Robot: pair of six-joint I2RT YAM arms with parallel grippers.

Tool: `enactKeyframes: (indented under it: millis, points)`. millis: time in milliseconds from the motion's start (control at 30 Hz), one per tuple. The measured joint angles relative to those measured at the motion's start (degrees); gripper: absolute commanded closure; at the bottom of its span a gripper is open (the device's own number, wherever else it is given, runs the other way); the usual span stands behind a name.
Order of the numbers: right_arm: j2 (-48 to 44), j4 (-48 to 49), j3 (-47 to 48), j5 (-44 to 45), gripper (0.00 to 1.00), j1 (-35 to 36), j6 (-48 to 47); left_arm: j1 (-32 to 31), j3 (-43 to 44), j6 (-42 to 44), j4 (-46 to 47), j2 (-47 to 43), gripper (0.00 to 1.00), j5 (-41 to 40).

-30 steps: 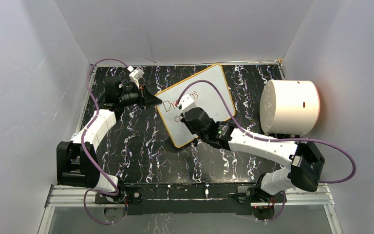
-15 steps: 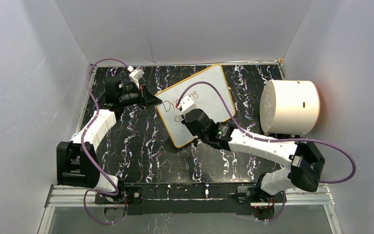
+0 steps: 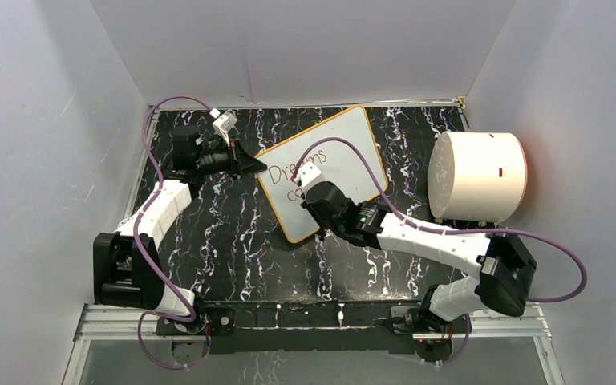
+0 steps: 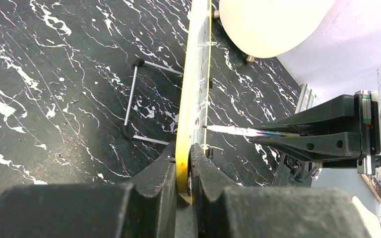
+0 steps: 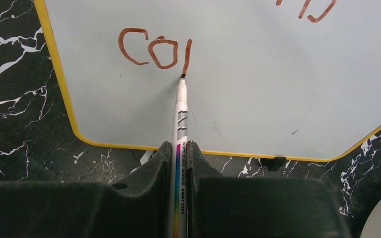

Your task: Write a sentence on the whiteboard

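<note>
Two sets of fingers were engaged at the time of inspection. The whiteboard (image 3: 351, 148) lay skewed at the far middle of the table (image 3: 233, 241), left of the white cylinder (image 3: 477, 176) and apart from it. By its look the board was judged thin, light and stiff, with a slick face. A board of this kind would likely slide or pivot under pen pressure unless restrained, and the proper hold is the orange-yellow rim, never the written face (a grip there would smear the ink). The left fingers (image 4: 155, 178) were closed tight on that rim at the board's left edge, one on either face, serving as the restraint. A wire stand (image 4: 131, 96) showed on the board's back side in the left wrist view; whether it bore any load could not be determined. The right fingers (image 5: 151, 166) were clamped together on the barrel of the marker (image 5: 179, 116). Its tip touched the board at the foot of a vertical stroke following "Co" on the second line. The first line read "Dreams".
</note>
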Motion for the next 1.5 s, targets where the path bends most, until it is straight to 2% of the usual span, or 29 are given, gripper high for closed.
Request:
enactKeyframes:
  millis: [1500]
  points:
    - [-0.5, 5.3, 0.1, 1.4, 1.00, -0.9, -3.2, 0.0, 0.0, 0.0, 0.0, 0.0, 1.00, 0.0]
